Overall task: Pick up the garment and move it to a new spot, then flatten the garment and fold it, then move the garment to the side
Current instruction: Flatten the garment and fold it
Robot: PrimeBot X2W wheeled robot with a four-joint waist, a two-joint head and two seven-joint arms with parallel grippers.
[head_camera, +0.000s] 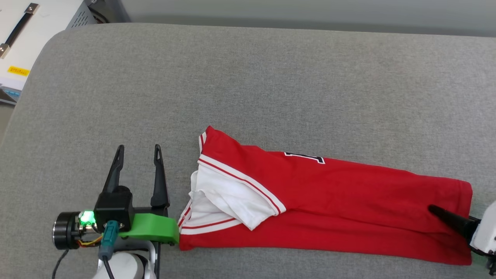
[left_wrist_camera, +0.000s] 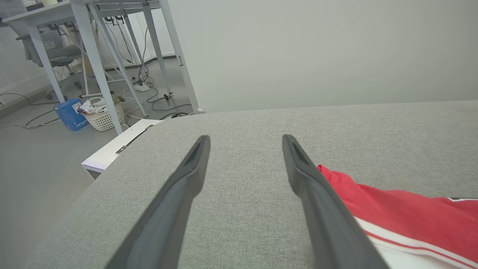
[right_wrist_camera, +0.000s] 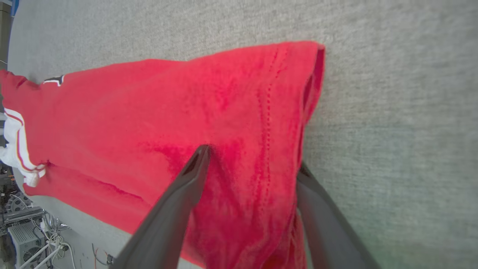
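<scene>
Garment [head_camera: 329, 201] laid folded lengthwise on worktop [head_camera: 271, 77]. L tool [head_camera: 138, 148] held spread beside collar end [head_camera: 193, 217], R tool [right_wrist_camera: 253, 158] spread astride hem [right_wrist_camera: 312, 82], nothing gripped; prob. positioned for next fold.

I note soft, even room light, faint shadows; head view sharp, wrist views bowed at edges, shirt [right_wrist_camera: 149, 112] slightly blurred close-up.
</scene>
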